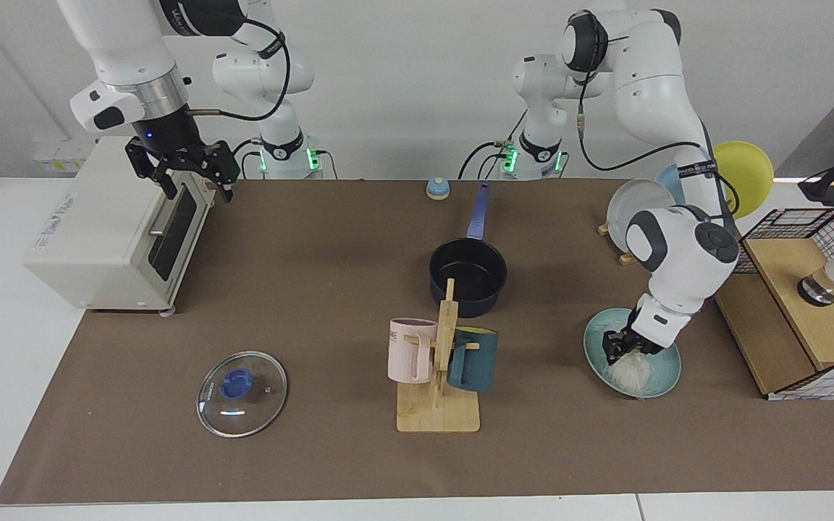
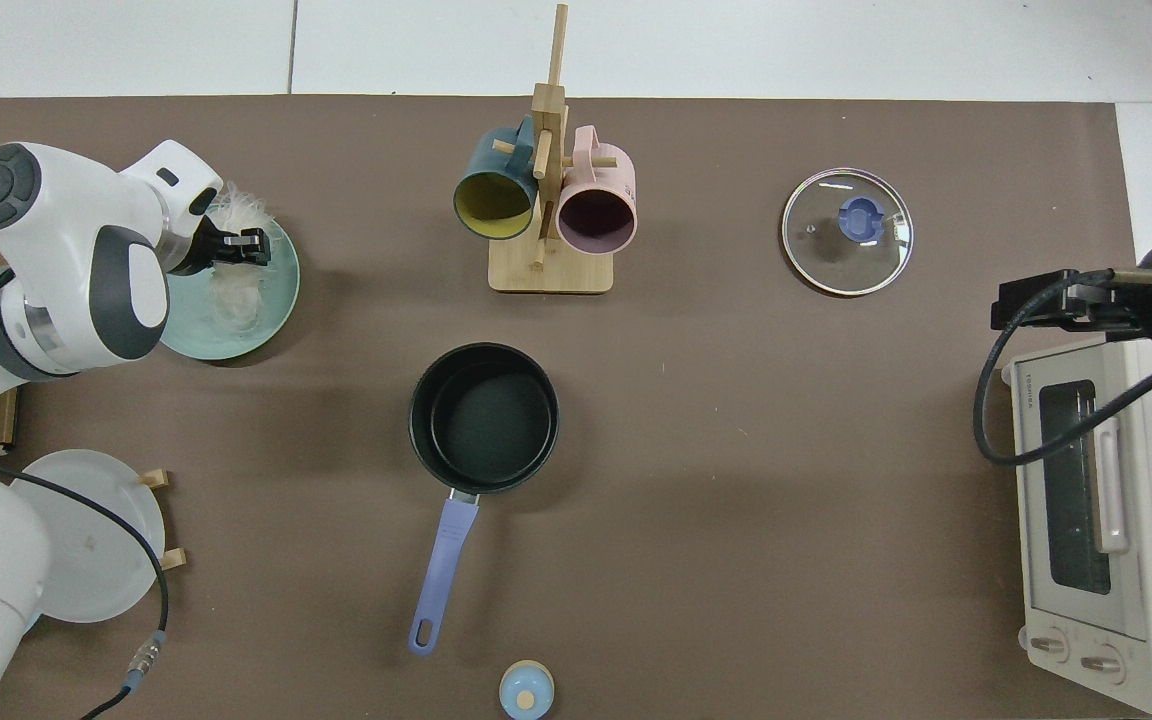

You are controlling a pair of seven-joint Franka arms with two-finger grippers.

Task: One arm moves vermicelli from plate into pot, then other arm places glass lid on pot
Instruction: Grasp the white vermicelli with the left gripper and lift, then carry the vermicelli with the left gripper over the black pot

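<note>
The pale teal plate (image 1: pixel 669 373) (image 2: pixel 281 300) lies at the right of the facing view. The whitish vermicelli (image 1: pixel 630 372) (image 2: pixel 233 300) hangs as a tangle above it, its lower threads still on the plate. My left gripper (image 1: pixel 623 346) (image 2: pixel 254 247) is shut on the top of the tangle, a little above the plate. The dark navy pot (image 1: pixel 468 278) (image 2: pixel 484 415) stands mid-table with its blue handle pointing toward the arm bases. The glass lid (image 1: pixel 241 393) (image 2: pixel 847 231) lies flat on the mat. My right gripper (image 1: pixel 198 189) (image 2: pixel 1004 305) waits open in the air by the toaster oven.
A wooden mug rack (image 1: pixel 439 412) (image 2: pixel 548 270) with a pink and a dark teal mug stands between plate and lid. A toaster oven (image 1: pixel 109 231) (image 2: pixel 1101 520), a plate rack (image 1: pixel 641 206), a wooden box with wire basket (image 1: pixel 793 311) and a small blue knob (image 1: pixel 437 189) line the edges.
</note>
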